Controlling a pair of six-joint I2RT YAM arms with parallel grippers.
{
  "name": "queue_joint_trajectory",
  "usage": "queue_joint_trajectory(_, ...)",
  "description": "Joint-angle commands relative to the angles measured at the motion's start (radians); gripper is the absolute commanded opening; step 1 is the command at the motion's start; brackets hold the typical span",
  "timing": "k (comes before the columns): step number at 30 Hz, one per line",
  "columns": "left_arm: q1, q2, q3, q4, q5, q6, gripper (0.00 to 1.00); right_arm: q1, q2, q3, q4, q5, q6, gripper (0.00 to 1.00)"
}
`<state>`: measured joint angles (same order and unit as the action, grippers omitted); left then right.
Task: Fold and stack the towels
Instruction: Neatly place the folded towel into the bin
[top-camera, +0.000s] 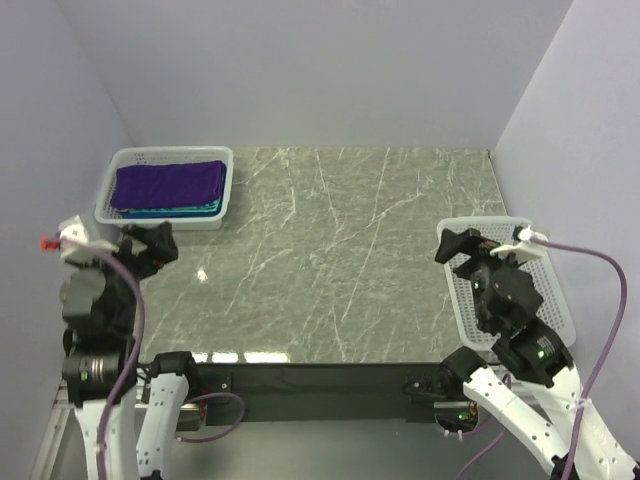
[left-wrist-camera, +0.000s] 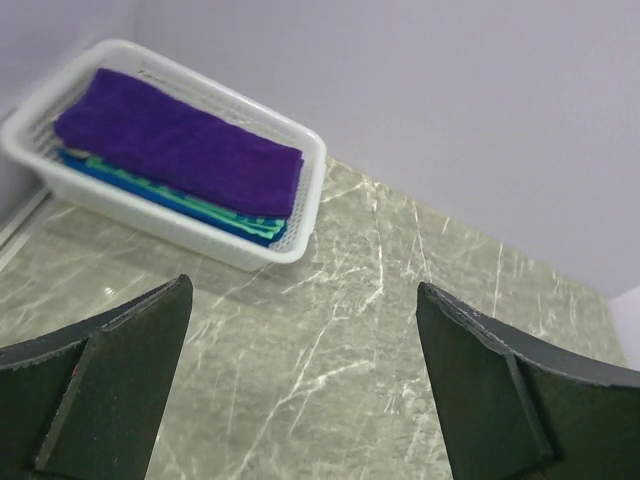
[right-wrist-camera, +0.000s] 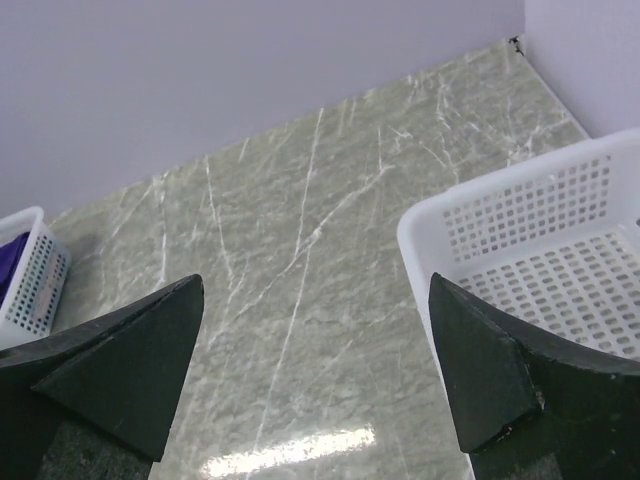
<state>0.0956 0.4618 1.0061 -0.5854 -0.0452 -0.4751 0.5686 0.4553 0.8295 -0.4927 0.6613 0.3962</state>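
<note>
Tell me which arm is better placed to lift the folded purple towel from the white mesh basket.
Left, probably. The left gripper, open, sits beside the white mesh basket holding the folded purple towel; the right gripper, also open, hovers by the empty white basket opposite.

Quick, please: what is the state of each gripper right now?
Left gripper: open, holding nothing.
Right gripper: open, holding nothing.

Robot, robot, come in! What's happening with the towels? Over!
Left end effector open, empty. Right end effector open, empty. Folded soft towels, purple on top, stacked in white mesh plastic basket, far left. Marble tabletop bare, nothing blocking.
</note>
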Motion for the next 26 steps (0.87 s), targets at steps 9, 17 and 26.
queue_joint_trajectory(9, -0.048, -0.173, -0.032, -0.179, -0.294, -0.080, 0.99, -0.006, -0.283, -0.151, 0.042, 0.015, -0.063, 1.00)
queue_joint_trajectory(17, -0.069, -0.180, -0.078, -0.123, -0.237, -0.091, 0.99, -0.006, -0.354, -0.181, 0.037, 0.020, -0.074, 1.00)
queue_joint_trajectory(26, -0.085, -0.181, -0.084, -0.111, -0.211, -0.079, 0.99, -0.006, -0.359, -0.182, 0.048, 0.009, -0.085, 1.00)
